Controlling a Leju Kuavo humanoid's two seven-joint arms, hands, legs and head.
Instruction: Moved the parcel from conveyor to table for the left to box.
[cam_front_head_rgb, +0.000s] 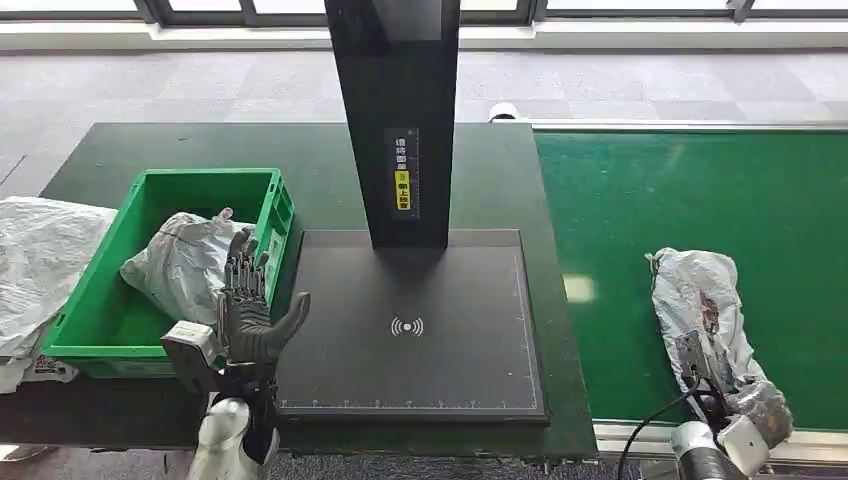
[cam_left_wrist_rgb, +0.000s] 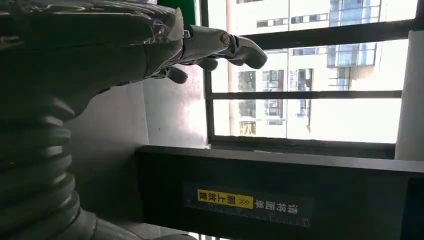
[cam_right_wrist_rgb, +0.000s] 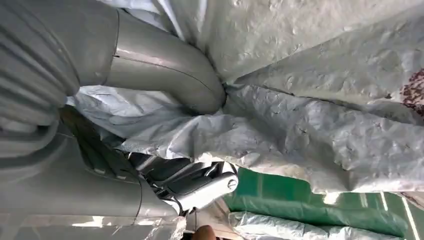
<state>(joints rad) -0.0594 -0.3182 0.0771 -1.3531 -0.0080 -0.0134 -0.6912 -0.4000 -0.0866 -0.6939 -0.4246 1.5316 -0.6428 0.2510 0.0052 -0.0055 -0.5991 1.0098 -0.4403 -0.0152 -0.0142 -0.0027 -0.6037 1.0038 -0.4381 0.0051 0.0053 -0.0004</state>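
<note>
On conveyor, parcel seemingly gripped by right hand

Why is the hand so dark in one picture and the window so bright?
In the left wrist view the bright windows behind leave the left hand in dark shadow. In the head view the light is even, with a pale glare patch on the conveyor. In the right wrist view the right hand presses into the parcel, so close that its wrinkles fill most of the picture.
</note>
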